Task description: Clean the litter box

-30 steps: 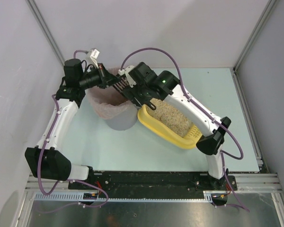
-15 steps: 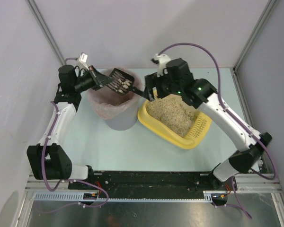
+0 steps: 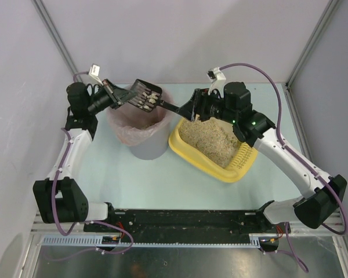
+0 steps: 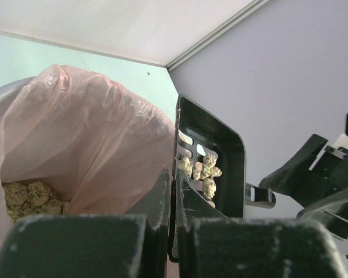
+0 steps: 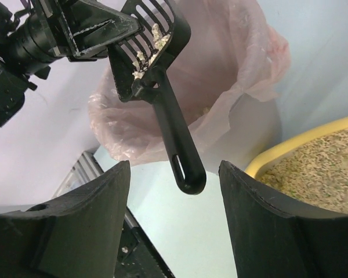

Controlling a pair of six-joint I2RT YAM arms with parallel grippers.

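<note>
The yellow litter box (image 3: 180, 152) with beige litter sits right of centre; its corner shows in the right wrist view (image 5: 290, 147). The black slotted scoop (image 3: 145, 95) holds a few litter clumps (image 4: 203, 172) above the grey bin with a pink liner (image 3: 140, 130). My left gripper (image 3: 117, 95) is shut on the scoop's side wall (image 4: 182, 191). My right gripper (image 3: 191, 109) is open. The scoop's handle end (image 5: 182, 156) hangs free between and ahead of its fingers, touching neither. Clumps lie inside the bin liner (image 4: 32, 194).
The bin stands directly left of the litter box, nearly touching it. White walls close in the back and both sides. The black rail with the arm bases (image 3: 185, 220) runs along the near edge.
My right gripper has stayed open and moved up and slightly to the right. My left gripper has taken the scoop by its wall and holds it over the bin's far edge.
</note>
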